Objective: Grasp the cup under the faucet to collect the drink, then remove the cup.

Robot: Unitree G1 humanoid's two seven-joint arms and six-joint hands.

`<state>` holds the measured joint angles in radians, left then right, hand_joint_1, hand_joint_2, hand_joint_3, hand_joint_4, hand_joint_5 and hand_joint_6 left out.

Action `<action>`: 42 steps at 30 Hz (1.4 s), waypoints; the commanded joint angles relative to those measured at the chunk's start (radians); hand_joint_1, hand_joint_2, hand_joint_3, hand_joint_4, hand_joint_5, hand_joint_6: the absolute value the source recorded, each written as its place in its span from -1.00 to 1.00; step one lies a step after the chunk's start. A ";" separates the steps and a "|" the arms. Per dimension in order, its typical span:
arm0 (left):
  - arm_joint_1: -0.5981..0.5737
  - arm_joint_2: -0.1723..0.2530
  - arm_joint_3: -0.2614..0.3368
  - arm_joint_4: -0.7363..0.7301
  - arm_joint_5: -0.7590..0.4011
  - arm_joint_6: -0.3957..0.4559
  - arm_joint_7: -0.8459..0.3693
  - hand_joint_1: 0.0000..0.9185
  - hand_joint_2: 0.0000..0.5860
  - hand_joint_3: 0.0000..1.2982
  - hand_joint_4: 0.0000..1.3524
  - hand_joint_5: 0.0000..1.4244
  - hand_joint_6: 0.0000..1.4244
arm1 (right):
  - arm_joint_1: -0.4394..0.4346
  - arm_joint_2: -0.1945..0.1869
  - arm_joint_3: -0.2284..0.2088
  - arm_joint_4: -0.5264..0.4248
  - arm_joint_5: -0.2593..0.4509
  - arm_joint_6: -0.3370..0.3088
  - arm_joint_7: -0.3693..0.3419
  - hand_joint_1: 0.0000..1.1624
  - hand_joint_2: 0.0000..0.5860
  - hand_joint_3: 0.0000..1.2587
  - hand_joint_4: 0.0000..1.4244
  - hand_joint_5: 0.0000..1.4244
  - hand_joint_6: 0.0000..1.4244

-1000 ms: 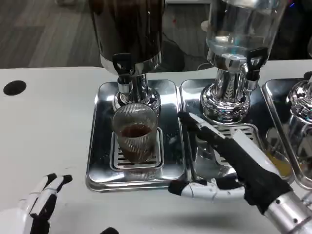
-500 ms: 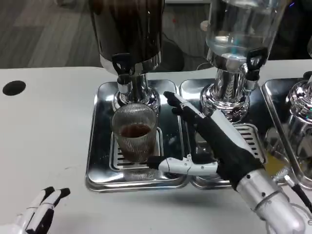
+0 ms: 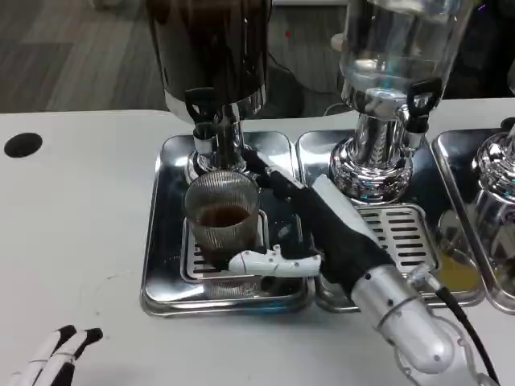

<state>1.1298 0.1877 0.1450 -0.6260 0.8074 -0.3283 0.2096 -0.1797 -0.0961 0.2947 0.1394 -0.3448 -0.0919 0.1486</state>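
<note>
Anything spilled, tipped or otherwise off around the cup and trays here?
Nothing stands out. The cup stands upright on the tray's grate under the faucet, holding dark drink. The right hand is open around it. No puddle is clear on the shiny metal.

cup (image 3: 222,215): ribbed clear glass tumbler, upright, open top
contents: dark brown drink, filling roughly the lower half
position: stands on the slotted grate of the left steel tray (image 3: 165,241), directly below the faucet
faucet (image 3: 205,121): black lever on a chrome spout, at the base of the dark dispenser, just above the cup's rim; no stream can be made out
contact: the right hand (image 3: 310,233) is around the cup's right side, one finger reaching behind the cup and another across its lower front; whether they press the glass cannot be told
</note>
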 commanded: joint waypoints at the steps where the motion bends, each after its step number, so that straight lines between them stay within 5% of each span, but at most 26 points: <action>1: 0.014 0.002 0.022 0.019 -0.016 -0.023 0.010 -1.00 -0.83 -0.68 -0.89 -0.73 -0.35 | -0.054 0.028 0.011 0.056 -0.004 0.003 -0.025 0.14 -0.96 -0.91 -0.91 -0.89 -0.91; 17: 0.012 0.012 0.058 0.047 -0.053 -0.039 -0.021 -1.00 -0.82 -0.66 -0.88 -0.72 -0.34 | -0.133 0.065 0.026 0.183 0.004 -0.012 -0.059 0.17 -0.96 -0.91 -0.91 -0.90 -0.91; 42: -0.004 0.004 0.054 0.021 -0.033 -0.018 -0.099 -1.00 -0.82 -0.64 -0.87 -0.70 -0.32 | -0.194 0.051 -0.004 0.323 0.035 -0.059 -0.065 0.20 -0.92 -0.92 -0.92 -0.90 -0.93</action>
<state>1.1277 0.1930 0.2088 -0.5935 0.7594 -0.3549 0.1296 -0.3598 -0.0416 0.2972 0.4531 -0.3189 -0.1256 0.0884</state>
